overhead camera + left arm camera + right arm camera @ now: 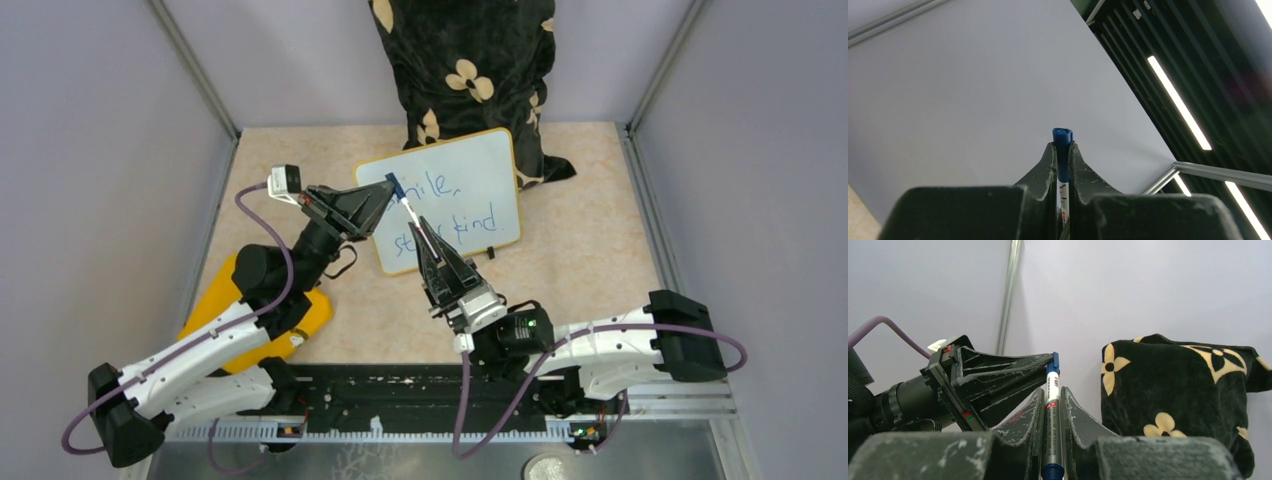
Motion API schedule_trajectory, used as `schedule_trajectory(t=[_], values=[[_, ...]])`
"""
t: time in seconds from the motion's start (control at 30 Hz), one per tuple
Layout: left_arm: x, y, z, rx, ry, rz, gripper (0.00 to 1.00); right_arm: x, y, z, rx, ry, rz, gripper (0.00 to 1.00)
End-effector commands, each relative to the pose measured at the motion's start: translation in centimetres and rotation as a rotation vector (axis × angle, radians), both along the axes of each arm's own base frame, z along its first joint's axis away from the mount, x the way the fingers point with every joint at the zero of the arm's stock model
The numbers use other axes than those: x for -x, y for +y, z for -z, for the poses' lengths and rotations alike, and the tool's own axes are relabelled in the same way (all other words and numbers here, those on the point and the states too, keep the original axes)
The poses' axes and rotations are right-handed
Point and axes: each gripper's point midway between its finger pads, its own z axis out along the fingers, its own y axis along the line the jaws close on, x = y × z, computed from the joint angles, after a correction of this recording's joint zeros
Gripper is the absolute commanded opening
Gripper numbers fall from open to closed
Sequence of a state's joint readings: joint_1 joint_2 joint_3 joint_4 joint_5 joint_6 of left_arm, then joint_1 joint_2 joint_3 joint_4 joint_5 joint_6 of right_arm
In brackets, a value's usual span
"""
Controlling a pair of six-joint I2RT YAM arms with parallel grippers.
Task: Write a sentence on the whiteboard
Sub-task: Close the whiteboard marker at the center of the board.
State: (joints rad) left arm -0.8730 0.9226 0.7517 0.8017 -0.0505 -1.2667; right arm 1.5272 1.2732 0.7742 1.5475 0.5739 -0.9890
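At the centre of the overhead view the whiteboard (480,165) stands tilted back against a black pillow with cream flowers (470,70), which likely props it at an angle the arms can reach. Its face carries the sentence (472,226) in blue, two lines reading roughly "smile, stay kind", partly hidden by the arms. Just in front of the whiteboard both grippers meet on one marker (408,207). The right gripper (418,228), coming up from lower centre, has its fingers pressed onto the white barrel. The left gripper (385,190), coming in from the left of the frame, is pinched tight on the blue cap (1062,142) at the far end. Holding each end separately looks like the way to seat or pull the cap along the marker's length. With the writing apparently complete, capping seems the likelier step, though I cannot tell whether the cap is fully home. A yellow case (310,315) lies at lower left under the left arm. Count: one whiteboard, two written lines, one marker, one cap, one pillow, one case, two grippers, both closed on the marker
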Motion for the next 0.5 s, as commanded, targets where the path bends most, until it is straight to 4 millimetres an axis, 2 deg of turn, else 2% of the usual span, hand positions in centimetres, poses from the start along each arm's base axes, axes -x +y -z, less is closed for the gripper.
schedule_trajectory(t=[0.0, 0.2, 0.3, 0.33, 0.47], values=[[5.3, -4.0, 5.0, -0.210, -0.050, 0.252, 0.19, -0.3, -4.0, -3.6, -0.237, -0.026, -0.012, 0.00], [4.1, -2.0, 3.6, -0.194, -0.061, 0.110, 0.73, -0.3, -4.1, -3.5, -0.232, -0.023, -0.018, 0.00], [3.8, -0.8, 2.4, -0.197, -0.092, 0.037, 0.93, -0.2, -4.3, -3.5, -0.234, -0.020, -0.030, 0.00], [3.8, -0.6, 2.1, -0.205, -0.103, 0.019, 0.98, -0.2, -4.3, -3.4, -0.232, -0.017, -0.035, 0.00], [2.7, 1.1, 0.6, -0.218, -0.138, -0.120, 0.99, 0.2, -4.2, -3.3, -0.226, -0.008, -0.088, 0.00]])
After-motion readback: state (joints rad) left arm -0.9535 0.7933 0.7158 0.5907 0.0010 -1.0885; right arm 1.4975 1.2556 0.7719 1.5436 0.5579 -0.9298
